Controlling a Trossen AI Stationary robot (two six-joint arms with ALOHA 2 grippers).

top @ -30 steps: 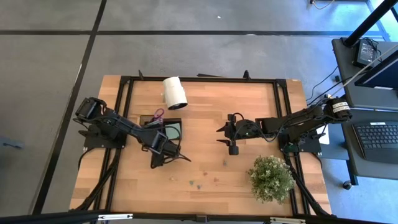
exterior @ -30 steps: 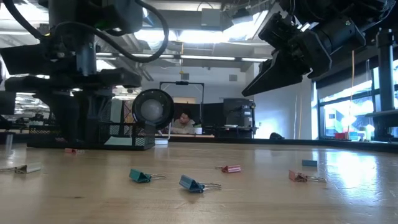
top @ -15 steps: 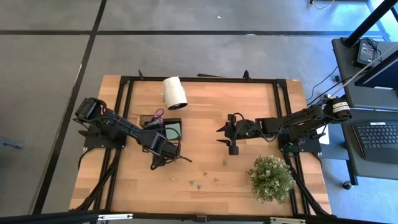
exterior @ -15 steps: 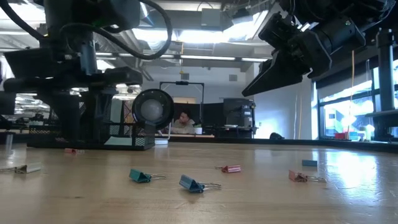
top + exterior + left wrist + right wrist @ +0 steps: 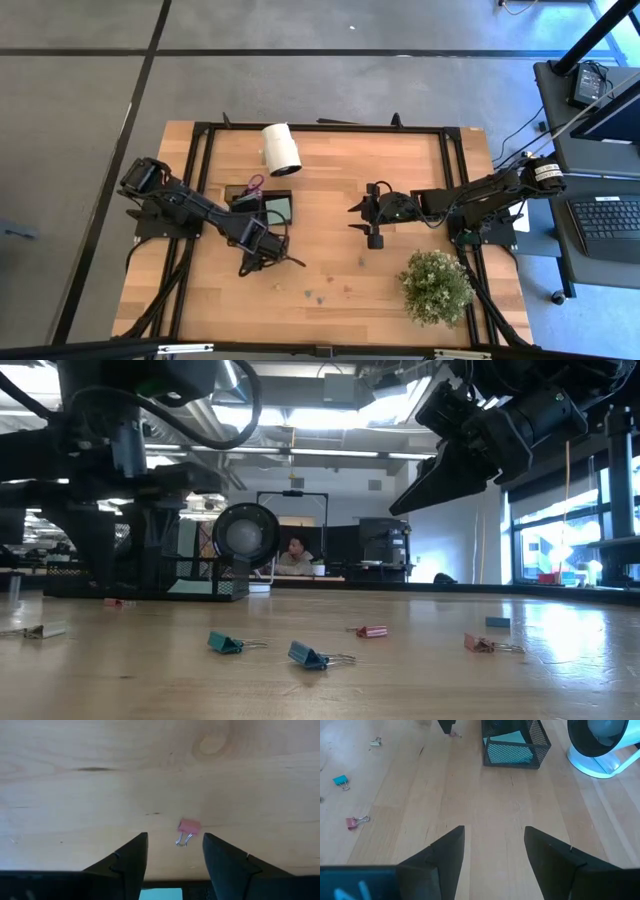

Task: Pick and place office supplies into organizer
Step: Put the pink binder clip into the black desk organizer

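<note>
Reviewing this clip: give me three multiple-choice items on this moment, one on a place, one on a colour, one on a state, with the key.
1. Where is the white cylinder roll?
A. At the table's far edge
B. Inside the organizer
C. Beside the potted plant

2. What colour is the binder clip ahead of the left gripper?
A. Teal
B. Pink
C. Silver

3. How do the left gripper's fingers stand?
A. Shut on the clip
B. Shut, empty
C. Open, with the clip in line with the gap

Key: 1 A, the high view shows it beyond the organizer; 2 B, the left wrist view shows pink; 3 C, a clear gap shows between them.
</note>
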